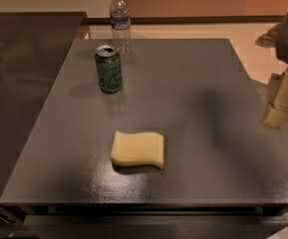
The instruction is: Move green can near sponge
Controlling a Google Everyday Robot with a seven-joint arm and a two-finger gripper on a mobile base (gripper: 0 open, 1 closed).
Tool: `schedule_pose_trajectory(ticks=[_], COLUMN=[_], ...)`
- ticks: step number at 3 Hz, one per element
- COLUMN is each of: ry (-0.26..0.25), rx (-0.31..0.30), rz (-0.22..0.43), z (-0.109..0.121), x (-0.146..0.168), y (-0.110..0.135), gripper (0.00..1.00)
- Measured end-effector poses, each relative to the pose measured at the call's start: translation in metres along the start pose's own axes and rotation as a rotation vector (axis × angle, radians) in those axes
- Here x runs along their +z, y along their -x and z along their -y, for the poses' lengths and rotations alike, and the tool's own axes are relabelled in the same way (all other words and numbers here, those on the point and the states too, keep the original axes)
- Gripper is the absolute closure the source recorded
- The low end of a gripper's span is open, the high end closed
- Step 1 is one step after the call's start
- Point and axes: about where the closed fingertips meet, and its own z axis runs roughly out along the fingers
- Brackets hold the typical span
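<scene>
In the camera view, the sponge (pixel 137 149) lies flat on the dark worktop (pixel 208 83), toward the near edge and roughly in the middle from side to side. Bare surface shows all round it, so there is room to set something down beside it from any side.

The green can (pixel 108 69) stands upright beyond the sponge and a little to its left, well apart from it. The task is therefore not yet done. Its silver top faces up and its pale logo faces the camera. Standing free like this, it looks open to a sideways grasp around the body.

A clear water bottle (pixel 119 21) stands upright farther beyond the sponge again, just behind the can at the far edge of the worktop. It is close enough to the can that a careless approach from behind could knock it. I judge a reach from the front or the right of the can to be the safer one.

The pincer (pixel 282 102) hangs far to the right of the sponge, out past the right edge of the worktop and above the floor. It holds nothing and touches nothing. It is wide apart. From there it would need to cross most of the worktop to reach the can, so the step in hand looks like the first approach.

A second, darker surface (pixel 24 59) adjoins on the far left of the sponge and plays no part.
</scene>
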Motion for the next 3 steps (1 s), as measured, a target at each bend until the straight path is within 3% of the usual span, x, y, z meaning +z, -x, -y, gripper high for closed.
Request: schedule_pose_trajectory(ticks=[1, 3], ry=[-0.002, 0.009], rx=[0.0, -0.01], rz=[0.001, 0.14], z=[0.0, 0.025], x=[0.0, 0.027], y=[0.0, 0.037], gripper=[0.0, 0.0])
